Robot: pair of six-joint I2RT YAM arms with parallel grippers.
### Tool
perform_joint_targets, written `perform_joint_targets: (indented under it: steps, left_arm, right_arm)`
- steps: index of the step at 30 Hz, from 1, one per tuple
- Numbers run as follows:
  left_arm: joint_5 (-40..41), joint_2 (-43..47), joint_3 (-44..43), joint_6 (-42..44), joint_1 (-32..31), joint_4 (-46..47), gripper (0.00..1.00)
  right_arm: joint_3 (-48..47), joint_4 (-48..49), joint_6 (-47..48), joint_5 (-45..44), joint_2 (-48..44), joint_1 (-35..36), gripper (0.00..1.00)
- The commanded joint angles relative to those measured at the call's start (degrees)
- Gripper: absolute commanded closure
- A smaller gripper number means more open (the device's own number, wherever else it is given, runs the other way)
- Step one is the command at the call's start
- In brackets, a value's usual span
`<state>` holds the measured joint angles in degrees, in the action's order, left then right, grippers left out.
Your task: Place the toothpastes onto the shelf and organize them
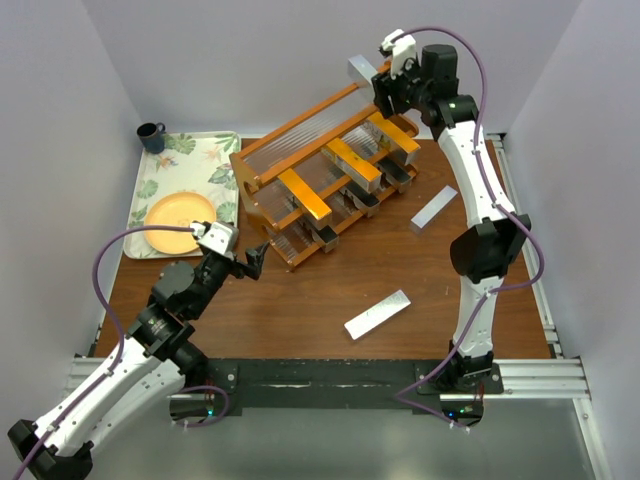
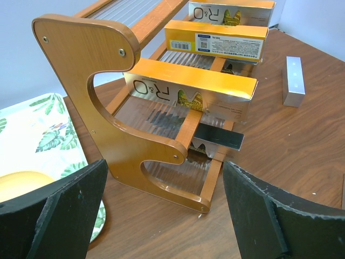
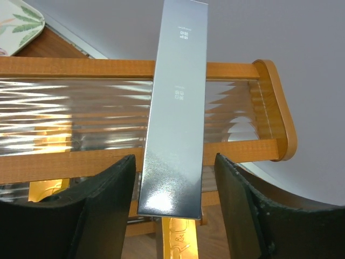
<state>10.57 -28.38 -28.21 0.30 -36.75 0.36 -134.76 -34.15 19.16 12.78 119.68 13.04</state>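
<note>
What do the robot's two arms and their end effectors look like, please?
The left arm and right arm have white link shells between rounded black joint housings. A purple cable loops along each, and a white camera block sits at each wrist. The left end effector and right end effector each carry two broad matt black fingers with scuffed edges.

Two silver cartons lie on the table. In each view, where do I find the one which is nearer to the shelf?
Top external: the silver carton lies on the table, just right of the shelf.
Left wrist: upper right, on the table beyond the shelf.
Right wrist: not in it.
Shared landmark: the shelf's orange-brown wood, seen in all three views.
</note>
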Motion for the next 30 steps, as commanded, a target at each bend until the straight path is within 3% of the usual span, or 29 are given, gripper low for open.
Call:
perform_joint_targets:
  steps: [1, 13, 21, 26, 30]
  left_arm:
    - [-0.9, 0.3, 0.6, 1.3, 0.5, 2.5, 0.07]
    - [-1.1, -0.3, 0.5, 1.4, 0.5, 2.5, 0.07]
    - [-1.5, 0.0, 0.5, 1.5, 0.5, 2.5, 0.07]
    - [-3.5, 0.7, 0.6, 1.6, 0.5, 2.8, 0.07]
    - [-8.4, 1.0, 1.0, 1.7, 0.5, 3.9, 0.07]
  right_arm:
    - [1.5, 4.1, 0.5, -0.8, -1.6, -1.1, 0.32]
    - [4.1, 5.8, 0.0, -1.1, -4.1, -2.1, 0.25]
    - [8.9, 5.8, -1.7, 4.9, -10.2, -2.1, 0.17]
    - [18.6, 7.7, -5.4, 8.1, -20.1, -2.1, 0.11]
    - [34.8, 12.9, -10.3, 9.4, -31.0, -2.1, 0.08]
